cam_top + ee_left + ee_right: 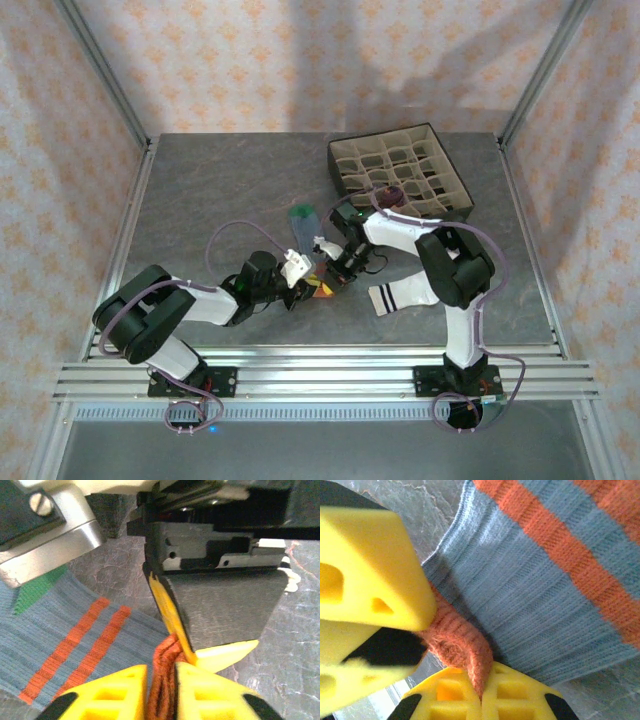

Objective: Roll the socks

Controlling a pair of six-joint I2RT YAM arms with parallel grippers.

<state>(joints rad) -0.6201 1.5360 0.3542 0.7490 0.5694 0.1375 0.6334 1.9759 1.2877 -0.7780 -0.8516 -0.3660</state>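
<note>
Top view: bright, even, diffuse light from above, no hard shadows. Soft darker bands on the back wall (pixel 330 60), and faint shadow beside the arms on the grey surface (pixel 200 190). The frame rails lean outward, a mild wide-angle bend at the edges.

Left wrist view: very close. The left hand (pixel 161 692) at the bottom is soft and blurred. Glare on the metal ring (pixel 60 540) top left. The black housing (pixel 225 605) is dark with little detail.

Right wrist view: knit of the grey-blue sock (pixel 530 595) is sharp. The yellow finger (pixel 370 565) top left is out of focus. Washed-out patch at bottom left.
</note>
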